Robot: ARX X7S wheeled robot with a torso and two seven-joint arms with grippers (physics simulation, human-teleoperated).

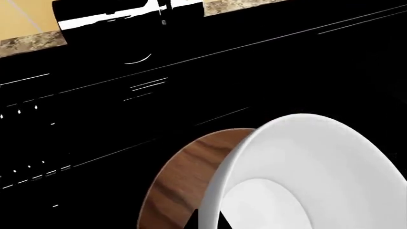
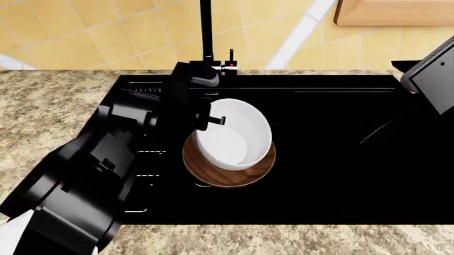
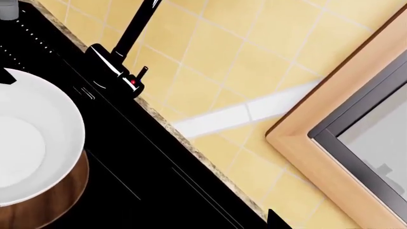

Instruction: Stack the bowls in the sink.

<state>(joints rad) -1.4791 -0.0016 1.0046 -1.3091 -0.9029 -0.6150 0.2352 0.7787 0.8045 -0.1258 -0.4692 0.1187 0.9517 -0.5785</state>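
In the left wrist view, the white bowl (image 1: 318, 171) fills the lower part of the picture. It is tilted and is held above the brown wooden bowl (image 1: 184, 186), whose rim shows behind it. Around them is the black sink (image 1: 267, 71), and a strip of speckled countertop (image 1: 32, 43) lies at its far edge. The left gripper's fingers hold the white bowl's rim at the bottom edge.

In the head view, the two bowls are in the basin of the sink (image 2: 341, 159), the white bowl (image 2: 234, 135) held tilted above the wooden bowl (image 2: 230, 170). The left arm reaches over the ribbed drainboard, and the left gripper (image 2: 212, 120) is at the left rim of the white bowl. One short finger (image 2: 216, 120) lies at that rim, and the claw grips the bowl. The black faucet (image 2: 206, 32) stands behind the sink. A part of the right arm (image 2: 426, 79) shows at the right edge; its claw is out of sight.

In the right wrist view, the white bowl (image 3: 32, 138) is held over the wooden bowl (image 3: 57, 195) near the faucet (image 3: 124, 47), which has a small red mark. Behind is a yellow tiled wall (image 3: 254, 47) and a wooden frame (image 3: 337, 124). A dark fingertip of the right gripper shows at the bottom edge.
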